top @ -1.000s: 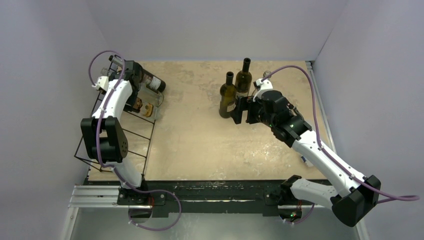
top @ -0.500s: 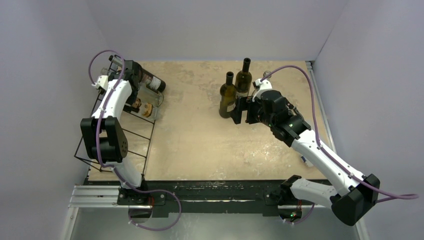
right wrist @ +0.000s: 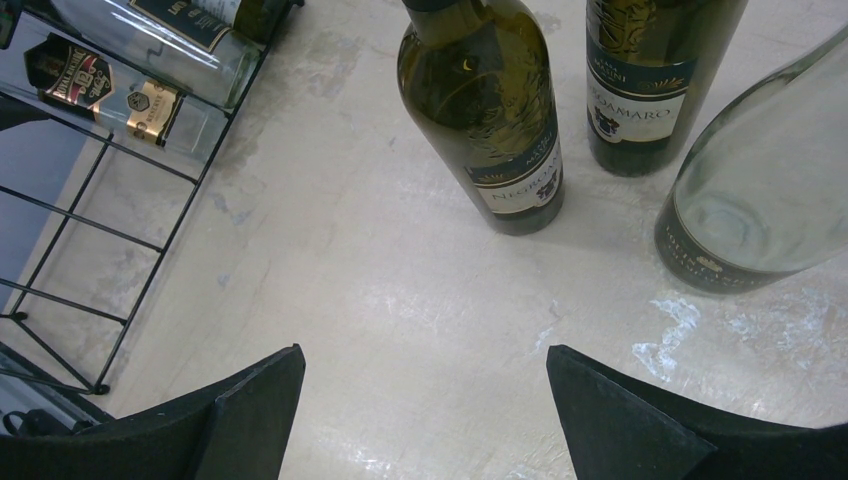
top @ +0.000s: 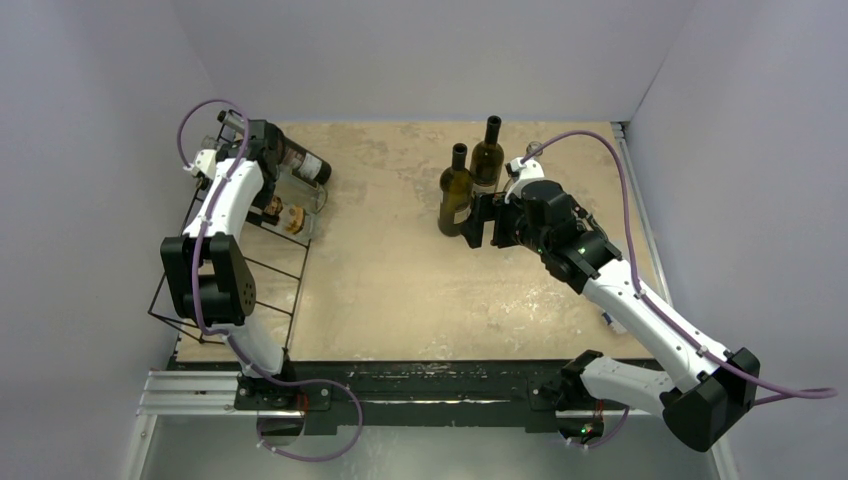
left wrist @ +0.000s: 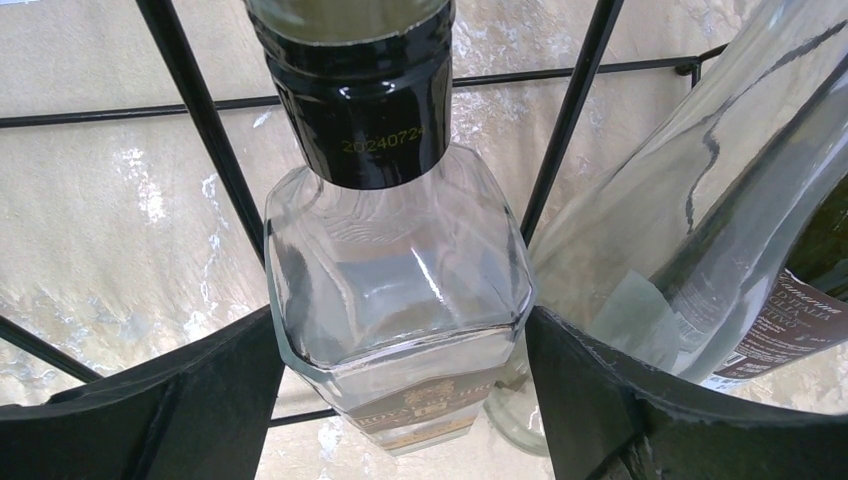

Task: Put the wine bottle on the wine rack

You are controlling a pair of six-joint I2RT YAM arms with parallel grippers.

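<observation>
**Q:** On the wine rack [left wrist: 201,120], is the clear bottle [left wrist: 395,270] safe?

**A:** It lies there. My left hand [left wrist: 400,330] flanks it, and I cannot tell if it grips. Pulling away crooked could drag it off. My right hand [right wrist: 425,355] gapes, empty.

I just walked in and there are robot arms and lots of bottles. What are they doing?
Two robot arms are loading bottles onto a black wire wine rack. The left gripper is down at the rack, its fingers on either side of a clear square bottle lying there; whether it grips it I cannot tell. The right gripper is open and empty above the table, facing a dark wine bottle that stands upright among others.
</observation>
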